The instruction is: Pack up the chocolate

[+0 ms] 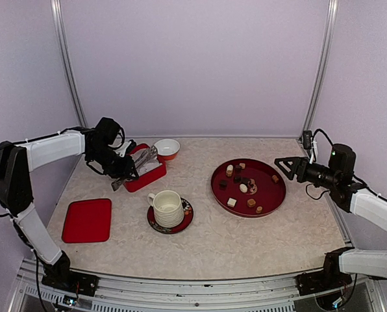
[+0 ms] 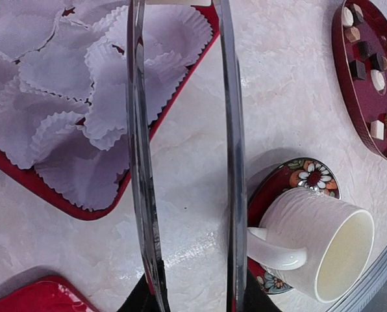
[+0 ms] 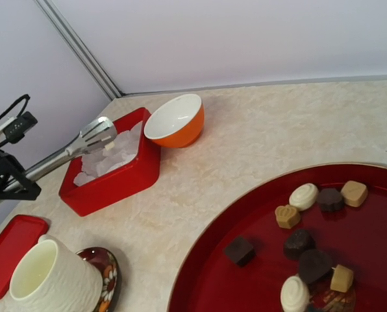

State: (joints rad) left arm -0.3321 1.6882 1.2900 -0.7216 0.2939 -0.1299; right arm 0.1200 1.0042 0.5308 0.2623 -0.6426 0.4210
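The chocolate (image 1: 243,188), several small dark, tan and white pieces, lies on a round red tray (image 1: 265,170) at the right. It also shows in the right wrist view (image 3: 304,195) and the left wrist view (image 2: 377,79). My left gripper (image 1: 125,170) is shut on metal tongs (image 1: 143,160), whose two arms (image 2: 232,130) reach over a red box (image 1: 148,181) of white paper cups (image 2: 57,71). The tong tips (image 3: 96,135) hover above the box (image 3: 112,185). My right gripper (image 1: 282,167) is open and empty beside the tray's right rim. Its fingers do not show in the right wrist view.
A white cup (image 1: 167,207) stands on a flowered saucer (image 1: 186,218) in front of the box, just right of the tongs (image 2: 310,247). An orange bowl (image 1: 167,149) sits behind the box. A red lid (image 1: 87,220) lies at the front left.
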